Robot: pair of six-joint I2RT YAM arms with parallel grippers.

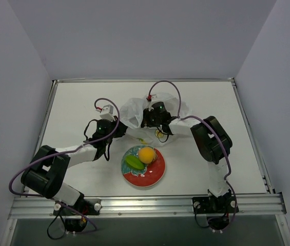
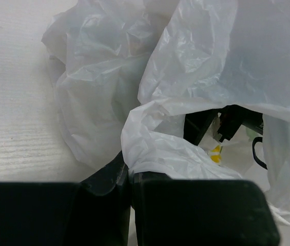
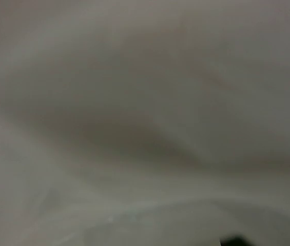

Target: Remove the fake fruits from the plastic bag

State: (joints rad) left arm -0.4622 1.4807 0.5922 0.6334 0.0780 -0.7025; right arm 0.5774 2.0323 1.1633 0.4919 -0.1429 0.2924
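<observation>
Left gripper [image 2: 129, 177]: fingers pressed together on a pinched fold of plastic bag [image 1: 132, 110], lifting the mouth rim. Green fruit [image 1: 133, 162] and orange ball fruit [image 1: 146, 155] on plate [image 1: 155, 177], outside bag on near side. Berry bunch unseen, likely inside bag. Right gripper [image 1: 160, 127] in bag mouth, nearer arm; finger spread cannot be told, wrist view all blur.

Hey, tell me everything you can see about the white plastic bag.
The plastic bag is thin, crinkly, translucent white film with small yellow-green prints, lying crumpled on the table beyond the plate. Its mouth is held open: the left gripper is shut on its rim, and the right arm reaches inside.
</observation>
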